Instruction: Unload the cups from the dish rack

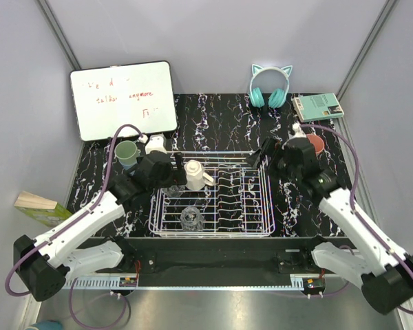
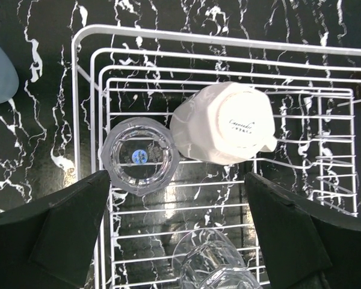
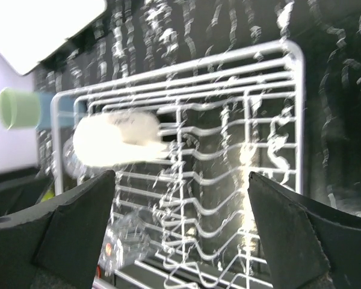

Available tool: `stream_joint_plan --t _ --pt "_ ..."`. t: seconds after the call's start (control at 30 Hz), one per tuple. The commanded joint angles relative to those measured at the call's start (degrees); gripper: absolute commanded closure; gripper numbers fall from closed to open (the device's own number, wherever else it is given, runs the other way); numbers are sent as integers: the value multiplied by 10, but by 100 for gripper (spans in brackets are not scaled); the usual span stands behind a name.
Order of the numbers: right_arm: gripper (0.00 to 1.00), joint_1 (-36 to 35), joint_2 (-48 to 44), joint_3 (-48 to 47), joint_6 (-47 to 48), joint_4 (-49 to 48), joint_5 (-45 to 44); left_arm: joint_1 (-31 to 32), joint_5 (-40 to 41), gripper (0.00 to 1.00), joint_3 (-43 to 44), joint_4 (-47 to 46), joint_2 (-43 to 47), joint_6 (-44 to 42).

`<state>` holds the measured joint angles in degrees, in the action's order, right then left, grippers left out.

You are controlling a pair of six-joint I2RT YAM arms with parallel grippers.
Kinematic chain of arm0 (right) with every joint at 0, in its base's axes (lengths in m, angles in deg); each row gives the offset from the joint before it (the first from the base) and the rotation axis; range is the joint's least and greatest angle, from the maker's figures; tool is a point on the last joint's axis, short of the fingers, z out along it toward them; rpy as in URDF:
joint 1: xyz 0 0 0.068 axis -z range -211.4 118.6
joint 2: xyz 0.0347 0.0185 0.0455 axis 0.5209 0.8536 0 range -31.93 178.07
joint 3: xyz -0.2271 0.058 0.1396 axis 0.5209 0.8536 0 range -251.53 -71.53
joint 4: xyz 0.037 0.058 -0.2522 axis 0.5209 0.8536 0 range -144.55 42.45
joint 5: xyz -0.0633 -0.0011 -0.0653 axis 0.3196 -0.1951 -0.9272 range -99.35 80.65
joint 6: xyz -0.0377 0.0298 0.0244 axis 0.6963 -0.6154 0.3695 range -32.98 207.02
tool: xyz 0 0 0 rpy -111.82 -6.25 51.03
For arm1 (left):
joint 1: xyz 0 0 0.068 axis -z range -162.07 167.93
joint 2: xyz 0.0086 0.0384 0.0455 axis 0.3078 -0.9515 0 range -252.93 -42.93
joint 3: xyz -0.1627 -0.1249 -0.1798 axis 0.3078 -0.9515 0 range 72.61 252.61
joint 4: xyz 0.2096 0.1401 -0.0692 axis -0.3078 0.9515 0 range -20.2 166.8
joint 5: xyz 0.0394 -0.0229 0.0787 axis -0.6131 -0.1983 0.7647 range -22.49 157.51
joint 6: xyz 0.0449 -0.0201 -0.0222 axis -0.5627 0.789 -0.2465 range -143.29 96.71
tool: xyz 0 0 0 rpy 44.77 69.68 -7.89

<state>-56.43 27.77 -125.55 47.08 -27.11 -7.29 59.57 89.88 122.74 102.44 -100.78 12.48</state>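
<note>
While hanging over the left end of the rectangular white wire dish rack (image 1: 248, 199), holds nothing in the left gripper (image 2: 179, 211), jaws wide apart; released too at the right gripper (image 3: 180, 205) (near the rack's far right corner); inside the rack, cream handled mug (image 2: 225, 123), base up, just beside one clear glass (image 2: 141, 156); second clear glass (image 2: 210, 265) nearer.

Cream mug (image 2: 225, 123) and glasses (image 2: 141, 156) in white rack (image 1: 248, 203)

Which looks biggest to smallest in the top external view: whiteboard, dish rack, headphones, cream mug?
1. dish rack, slightly ahead
2. whiteboard; it stands farther from the camera, so the top two are close
3. headphones
4. cream mug, clearly smallest
</note>
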Motion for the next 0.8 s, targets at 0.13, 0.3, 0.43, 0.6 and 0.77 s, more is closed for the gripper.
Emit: stream_joint_plan --t 0.13,0.3,0.43,0.6,0.77 --pt "3 -42 -108 92 -26 -110 63 -2 30 1 8 4 -38 -2" --pt "3 -62 -122 119 -28 -119 71 -8 40 1 43 14 -89 15" --pt "3 -64 -134 129 -27 -122 74 -24 29 1 51 15 -115 22" --pt "3 -64 -142 131 -21 -122 80 -40 27 1 60 10 -147 22" --pt "2 -63 -145 139 -18 -123 81 -53 12 1 67 6 -176 25"
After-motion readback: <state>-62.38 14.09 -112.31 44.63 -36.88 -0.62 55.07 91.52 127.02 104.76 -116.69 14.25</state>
